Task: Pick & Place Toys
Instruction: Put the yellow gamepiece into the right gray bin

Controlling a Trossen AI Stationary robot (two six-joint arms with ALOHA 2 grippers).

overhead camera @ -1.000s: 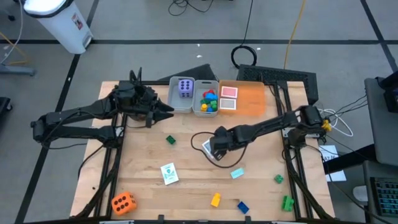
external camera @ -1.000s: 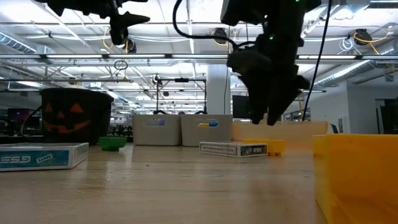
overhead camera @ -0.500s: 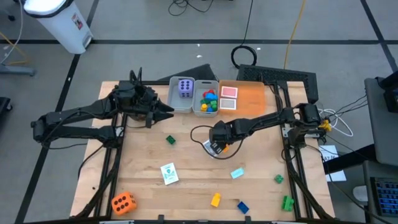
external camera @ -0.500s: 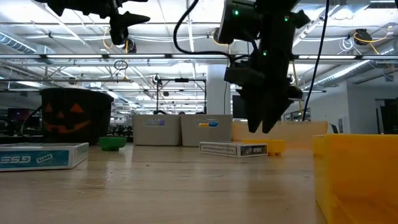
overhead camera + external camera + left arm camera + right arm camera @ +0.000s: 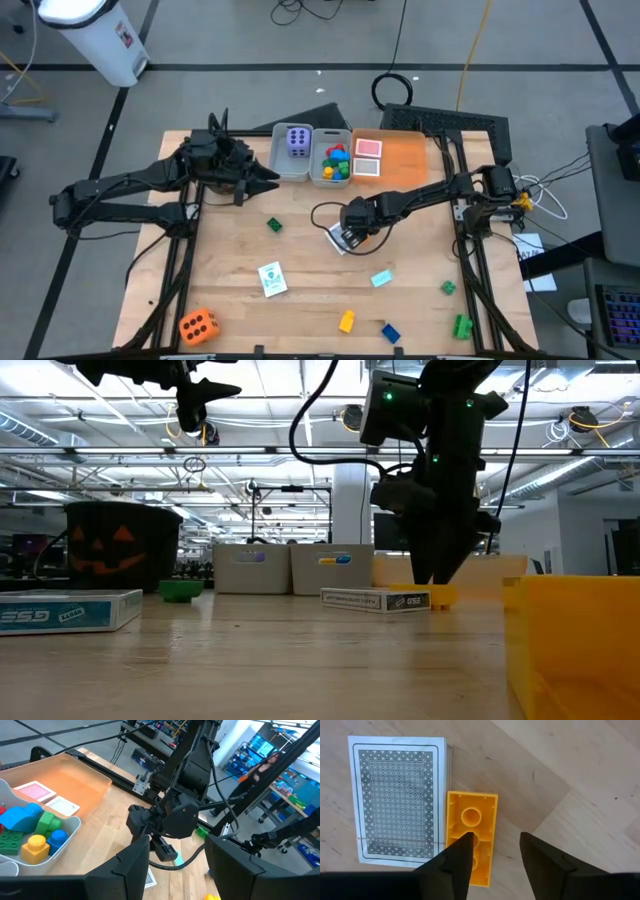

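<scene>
My right gripper point(image 5: 352, 232) is open and points down at the middle of the table. In the right wrist view its gripper point(image 5: 495, 842) hovers over a small yellow brick point(image 5: 470, 832). The brick lies hollow side up on the wood beside a patterned card pack point(image 5: 400, 797). In the low view the right gripper's fingertips point(image 5: 438, 578) are just above the brick point(image 5: 445, 597) and the pack point(image 5: 375, 600). My left gripper point(image 5: 268, 180) is open and empty, raised left of the grey bins.
Two grey bins hold a purple die point(image 5: 297, 140) and several bricks point(image 5: 335, 163). An orange tray point(image 5: 405, 160) holds two cards. Loose on the table are a green brick point(image 5: 274, 225), a card point(image 5: 271, 278), an orange die point(image 5: 198, 325), and bricks along the near right point(image 5: 346, 321).
My right gripper has come down toward the yellow brick and the card pack. It has also turned more upright and shifted slightly toward the table's right. The brick and the pack have stayed in place.
</scene>
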